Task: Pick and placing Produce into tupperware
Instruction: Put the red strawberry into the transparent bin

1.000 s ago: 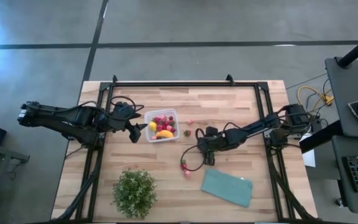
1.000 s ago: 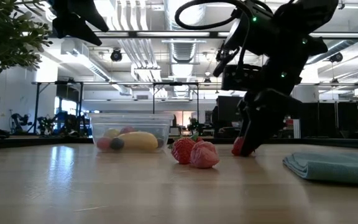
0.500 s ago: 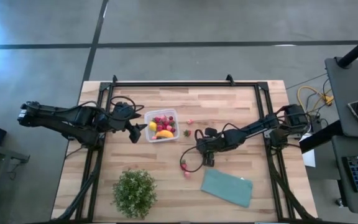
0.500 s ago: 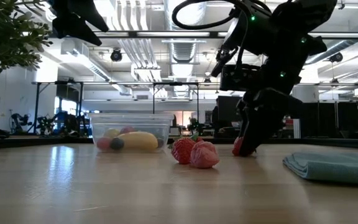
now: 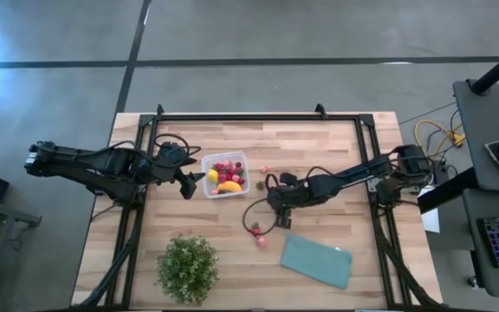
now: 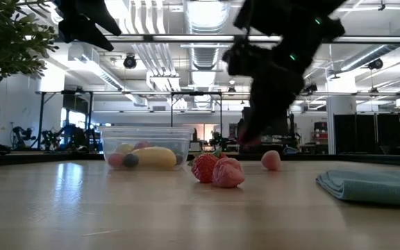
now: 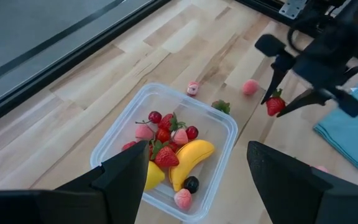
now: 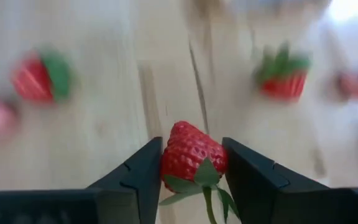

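The clear tupperware [image 5: 225,174] stands left of the table's centre and holds a banana [image 7: 190,160], strawberries and other small fruit. My right gripper [image 5: 272,200] hovers to its right, shut on a red strawberry [image 8: 191,157]. Two strawberries [image 5: 257,236] lie on the wood nearer the front edge. A pink fruit [image 5: 265,170] and a green-capped one [image 5: 260,185] lie close to the tupperware. My left gripper [image 5: 189,184] waits open at the tupperware's left side, raised above the table. My right gripper pinches the strawberry between its two fingers [image 8: 143,174], one on each side of the red body [image 8: 174,160]. The green cap and stem [image 8: 205,182] point back toward the wrist. The fingers slant down from the table's right side. The strawberry [image 7: 276,106] hangs clear of the table.
A potted green plant [image 5: 187,267] stands near the front left. A folded teal cloth [image 5: 317,261] lies at the front right, close under the right arm. A pink fruit [image 6: 271,160] sits on the wood behind the loose strawberries [image 6: 217,170]. Dark frame rails run along the table's edges.
My right gripper has risen from the table and gone toward the tupperware, carrying a strawberry up clear of the wood. The pink fruit that stood by its fingers stays on the table. The two loose strawberries have not moved.
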Controlling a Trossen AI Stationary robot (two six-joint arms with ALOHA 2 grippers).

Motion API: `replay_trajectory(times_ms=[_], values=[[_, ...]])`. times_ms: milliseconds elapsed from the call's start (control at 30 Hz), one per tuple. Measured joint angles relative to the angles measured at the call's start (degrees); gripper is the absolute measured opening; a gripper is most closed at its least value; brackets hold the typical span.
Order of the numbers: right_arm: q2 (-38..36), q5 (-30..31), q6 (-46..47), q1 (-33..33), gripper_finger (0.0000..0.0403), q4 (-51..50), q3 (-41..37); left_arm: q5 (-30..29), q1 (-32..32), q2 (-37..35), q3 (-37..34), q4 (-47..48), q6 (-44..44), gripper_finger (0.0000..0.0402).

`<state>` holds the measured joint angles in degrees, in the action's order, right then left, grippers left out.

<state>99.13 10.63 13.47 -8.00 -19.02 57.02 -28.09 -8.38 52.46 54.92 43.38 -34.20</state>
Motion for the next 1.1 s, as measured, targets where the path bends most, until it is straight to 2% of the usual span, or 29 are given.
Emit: replay_trajectory(times_ms=[133, 233, 433, 600, 733, 933, 1100], values=[[0.0, -0.11, -2.49, 2.33, 0.0144, -0.65, 7.51, 0.02, 0.0, 0.0, -0.03, 0.0, 0.0, 0.0258], [1.88, -0.12, -10.48, 4.44, 0.0136, -1.55, 13.33, 0.59, 0.0, 0.0, -0.04, -0.02, 0.0, 0.0258], [12.13, -8.32, -15.51, 8.17, 0.0143, -3.7, 24.04, 0.78, 0.0, -0.39, -0.07, 0.12, 0.38, 0.0258], [21.05, -9.32, -16.99, 8.67, 0.0144, -9.49, 37.2, 0.8, 0.0, -1.11, -0.02, 0.17, 1.79, 0.0258], [24.68, -8.81, -18.46, 8.73, 0.0145, -14.22, 46.23, 0.8, 0.0, -1.82, -0.02, 1.22, 2.35, 0.0258], [27.69, -6.03, -15.74, 10.65, 0.0145, -16.87, 51.95, 0.83, 0.0, -2.91, -0.04, 1.29, 4.81, 0.0258], [27.51, -2.48, -15.1, 12.79, 0.0146, -18.02, 52.69, 0.97, -0.32, -4.46, -0.21, 2.25, 4.68, 0.0258]])
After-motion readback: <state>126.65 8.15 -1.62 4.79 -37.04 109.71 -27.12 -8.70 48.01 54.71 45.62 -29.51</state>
